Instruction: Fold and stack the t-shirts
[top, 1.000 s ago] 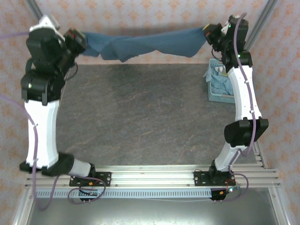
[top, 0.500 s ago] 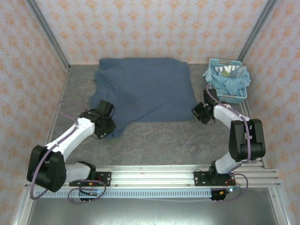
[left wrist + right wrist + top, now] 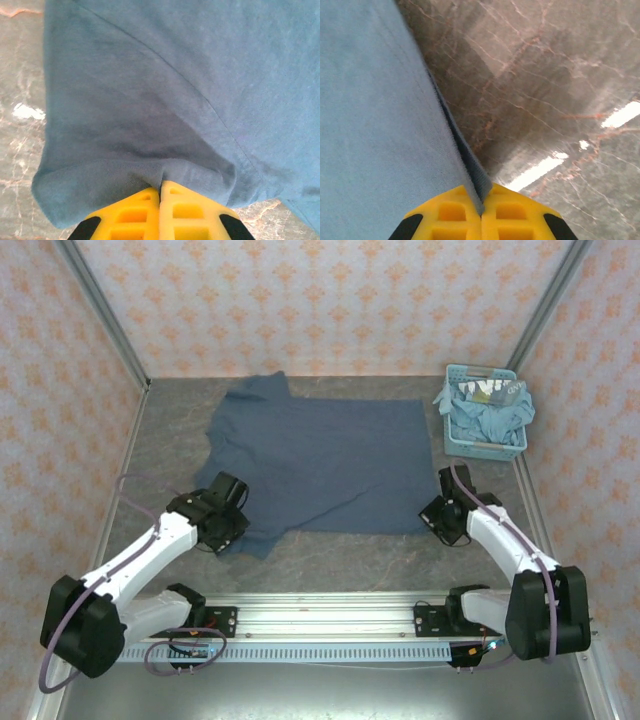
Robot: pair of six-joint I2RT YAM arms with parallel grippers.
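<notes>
The shirt (image 3: 320, 455) lies spread flat on the tabletop (image 3: 340, 558), its near left corner pinched in the closed left gripper (image 3: 160, 187), its near right edge in the closed right gripper (image 3: 482, 201).

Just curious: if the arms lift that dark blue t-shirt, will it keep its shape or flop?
Probably floppy: the t-shirt lies flat with soft creases. It would likely sag between the left tool and right tool, each pinching its near edge. It looks thin, so probably light.
</notes>
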